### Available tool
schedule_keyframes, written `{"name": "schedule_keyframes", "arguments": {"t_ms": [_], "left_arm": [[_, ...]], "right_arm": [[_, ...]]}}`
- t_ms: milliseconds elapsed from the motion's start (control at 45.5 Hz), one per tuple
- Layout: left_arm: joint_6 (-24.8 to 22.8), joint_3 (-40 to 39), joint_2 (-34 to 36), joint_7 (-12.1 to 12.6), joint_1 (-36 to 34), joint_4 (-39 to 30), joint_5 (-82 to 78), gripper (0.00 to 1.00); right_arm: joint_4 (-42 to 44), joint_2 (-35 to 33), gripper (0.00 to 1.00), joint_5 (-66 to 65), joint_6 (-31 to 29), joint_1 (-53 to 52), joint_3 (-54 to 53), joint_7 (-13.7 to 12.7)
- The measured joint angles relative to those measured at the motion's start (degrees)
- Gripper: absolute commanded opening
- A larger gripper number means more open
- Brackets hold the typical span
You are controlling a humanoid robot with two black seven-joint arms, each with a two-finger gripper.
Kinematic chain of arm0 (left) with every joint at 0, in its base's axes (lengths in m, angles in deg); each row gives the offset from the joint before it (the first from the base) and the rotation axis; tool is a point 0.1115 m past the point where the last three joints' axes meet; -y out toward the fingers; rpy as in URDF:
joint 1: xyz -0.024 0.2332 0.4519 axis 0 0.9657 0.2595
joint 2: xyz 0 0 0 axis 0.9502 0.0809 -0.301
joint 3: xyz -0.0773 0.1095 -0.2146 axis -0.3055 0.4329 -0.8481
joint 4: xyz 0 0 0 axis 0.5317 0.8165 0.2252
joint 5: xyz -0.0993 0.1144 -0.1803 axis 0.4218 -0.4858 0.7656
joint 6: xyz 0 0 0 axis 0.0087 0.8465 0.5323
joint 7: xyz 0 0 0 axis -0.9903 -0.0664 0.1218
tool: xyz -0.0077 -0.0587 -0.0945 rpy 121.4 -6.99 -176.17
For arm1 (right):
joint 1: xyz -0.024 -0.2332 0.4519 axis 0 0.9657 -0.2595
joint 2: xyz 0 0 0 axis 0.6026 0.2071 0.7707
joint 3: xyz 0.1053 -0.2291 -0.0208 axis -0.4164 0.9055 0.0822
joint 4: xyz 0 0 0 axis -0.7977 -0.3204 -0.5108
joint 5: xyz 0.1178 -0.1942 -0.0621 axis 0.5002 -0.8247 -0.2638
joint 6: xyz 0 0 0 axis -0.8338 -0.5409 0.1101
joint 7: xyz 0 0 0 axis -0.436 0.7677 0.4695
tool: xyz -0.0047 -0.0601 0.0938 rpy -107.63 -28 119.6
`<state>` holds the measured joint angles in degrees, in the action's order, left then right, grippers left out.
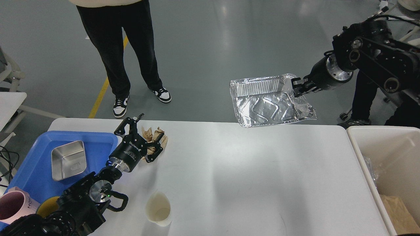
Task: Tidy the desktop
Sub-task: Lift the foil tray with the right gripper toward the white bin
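Note:
The white desktop fills the lower middle of the head view. My right gripper is shut on the rim of a crumpled foil tray and holds it in the air above the desktop's far edge. My left gripper is open, its fingers in the air above a crumpled brown paper wad that lies on the desktop near the far left. A white paper cup stands near the front edge.
A blue tray at the left holds a steel dish, a pink mug and a yellow item. A cream bin at the right holds brown paper. A person stands beyond the table.

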<state>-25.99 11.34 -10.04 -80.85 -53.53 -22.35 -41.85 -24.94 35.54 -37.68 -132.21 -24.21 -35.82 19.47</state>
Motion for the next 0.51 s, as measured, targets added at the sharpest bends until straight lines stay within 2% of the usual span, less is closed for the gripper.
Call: {"name": "schedule_keyframes", "arguments": {"t_ms": [88,264,506], "left_arm": [[0.0,0.0,0.0,0.0,0.2,0.0,0.0,0.96],[0.3,0.1,0.1,0.0,0.2,0.0,0.0,0.96],[0.6,0.1,0.8,0.0,0.2,0.0,0.0,0.96]], "right_arm": [[2.8,1.9,0.00,3.2,0.5,2.8,-0.5,0.5],[4.3,4.0,0.00,6.3,6.0,9.2,-2.9,1.4],[5.7,6.1,0.00,6.1,11.0,12.2,-2.4,1.5]]}}
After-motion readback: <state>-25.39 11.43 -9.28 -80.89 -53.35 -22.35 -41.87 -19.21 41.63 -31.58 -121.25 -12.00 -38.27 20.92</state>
